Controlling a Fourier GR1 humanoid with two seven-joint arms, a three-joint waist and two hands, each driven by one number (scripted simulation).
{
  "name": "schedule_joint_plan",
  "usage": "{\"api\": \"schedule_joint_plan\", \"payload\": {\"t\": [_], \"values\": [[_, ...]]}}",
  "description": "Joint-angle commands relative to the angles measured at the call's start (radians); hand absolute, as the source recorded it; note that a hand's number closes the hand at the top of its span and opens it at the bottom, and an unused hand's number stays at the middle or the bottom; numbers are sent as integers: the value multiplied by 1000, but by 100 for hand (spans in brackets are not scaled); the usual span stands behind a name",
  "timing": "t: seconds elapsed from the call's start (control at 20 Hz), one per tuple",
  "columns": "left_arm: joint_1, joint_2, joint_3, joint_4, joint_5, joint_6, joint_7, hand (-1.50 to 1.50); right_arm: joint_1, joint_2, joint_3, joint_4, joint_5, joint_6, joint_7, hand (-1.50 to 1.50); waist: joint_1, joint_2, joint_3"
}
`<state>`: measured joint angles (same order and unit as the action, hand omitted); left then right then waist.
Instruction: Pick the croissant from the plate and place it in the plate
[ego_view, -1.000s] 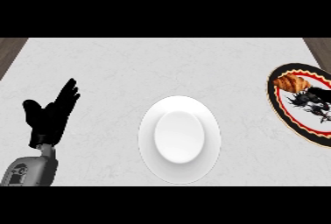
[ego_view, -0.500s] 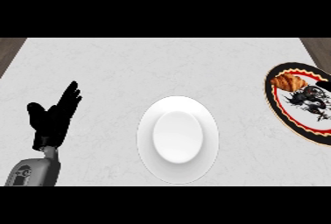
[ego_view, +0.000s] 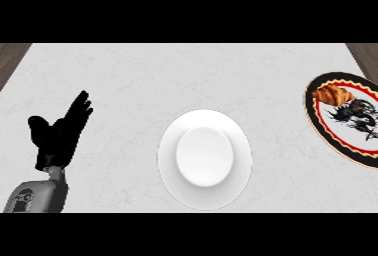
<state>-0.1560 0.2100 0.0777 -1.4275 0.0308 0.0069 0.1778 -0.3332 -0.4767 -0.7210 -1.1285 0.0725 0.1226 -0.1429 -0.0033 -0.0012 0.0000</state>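
Slightly raised, left robot hand (ego_view: 60, 134) rests open; croissant (ego_view: 334, 93) untouched.

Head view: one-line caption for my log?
Croissant on patterned plate, white plate empty at centre, left hand open.

A single head view looks steeply down on the counter (ego_view: 148, 75) from above.

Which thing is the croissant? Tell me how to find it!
Look at the right edge of the counter, where a patterned plate with a black dragon-like picture sits. The croissant lies on its upper part: golden-brown and crescent-shaped. The white plate in the middle holds nothing.
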Motion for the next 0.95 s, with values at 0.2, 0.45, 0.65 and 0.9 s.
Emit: {"api": "schedule_joint_plan", "payload": {"t": [0.2, 0.45, 0.65, 0.9], "values": [[4, -3, 23, -22, -2, -25, 14, 0, 91, -42, 28, -18, -72, 0, -15, -150, 2, 1, 0], [0, -3, 28, -4, -12, -24, 18, 0, 153, -123, -33, 109, -102, 58, -154, -150, 2, 1, 0], [40, -39, 1, -52, -38, -1, 10, 0, 117, -148, 14, 204, -67, 18, -154, -150, 7, 1, 0], [17, -44, 2, -43, -45, -7, 19, 0, 101, -251, 6, 324, -88, 63, -184, -150, 7, 2, 0]]}}
